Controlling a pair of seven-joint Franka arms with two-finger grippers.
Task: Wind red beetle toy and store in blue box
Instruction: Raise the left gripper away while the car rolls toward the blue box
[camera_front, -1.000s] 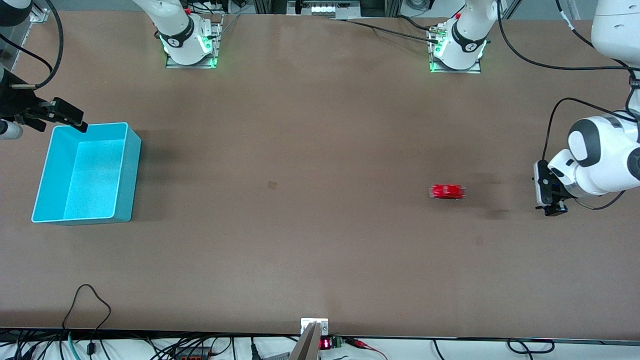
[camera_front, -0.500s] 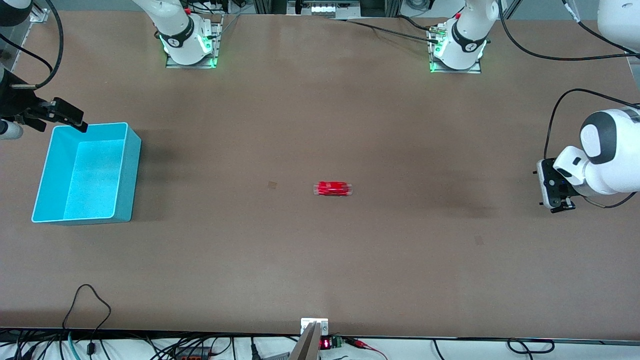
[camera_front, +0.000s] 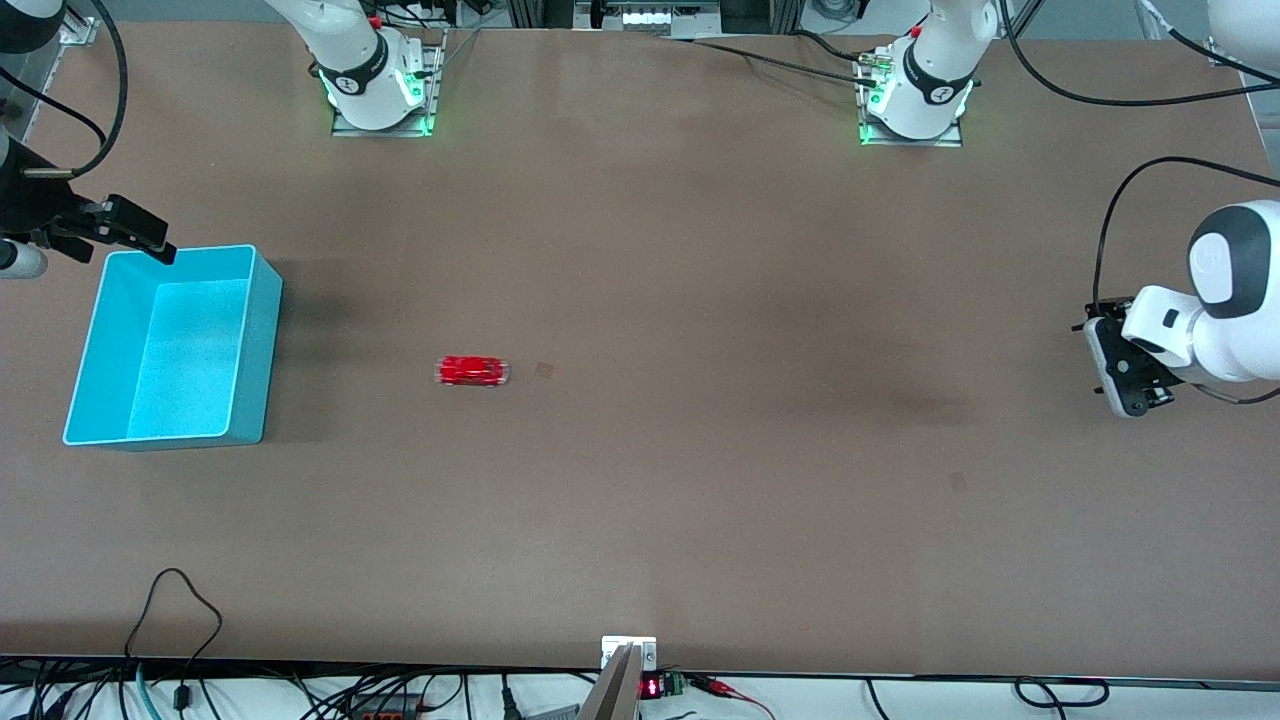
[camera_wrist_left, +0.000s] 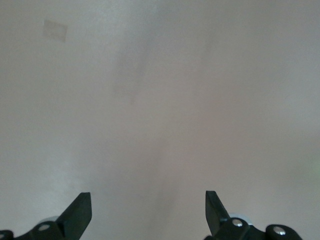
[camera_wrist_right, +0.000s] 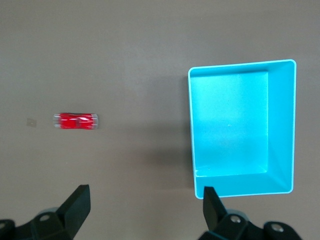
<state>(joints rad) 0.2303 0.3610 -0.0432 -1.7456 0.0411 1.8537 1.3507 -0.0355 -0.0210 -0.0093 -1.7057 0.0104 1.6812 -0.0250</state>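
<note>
The red beetle toy (camera_front: 472, 371) sits on the brown table by itself, between the table's middle and the blue box (camera_front: 170, 345), which is open and empty at the right arm's end. Both show in the right wrist view, the toy (camera_wrist_right: 75, 121) apart from the box (camera_wrist_right: 242, 128). My right gripper (camera_front: 125, 233) is open and empty, up over the table by the box's corner farthest from the front camera. My left gripper (camera_front: 1128, 375) is open and empty over the left arm's end of the table; its wrist view shows only bare table between its fingertips (camera_wrist_left: 78, 214).
A small dark mark (camera_front: 544, 370) lies on the table just beside the toy, toward the left arm's end. Cables and a small bracket (camera_front: 628, 650) run along the table edge nearest the front camera.
The toy has rolled across the table from the left arm's end toward the box. The left gripper has drawn back and risen slightly. The right gripper has not moved.
</note>
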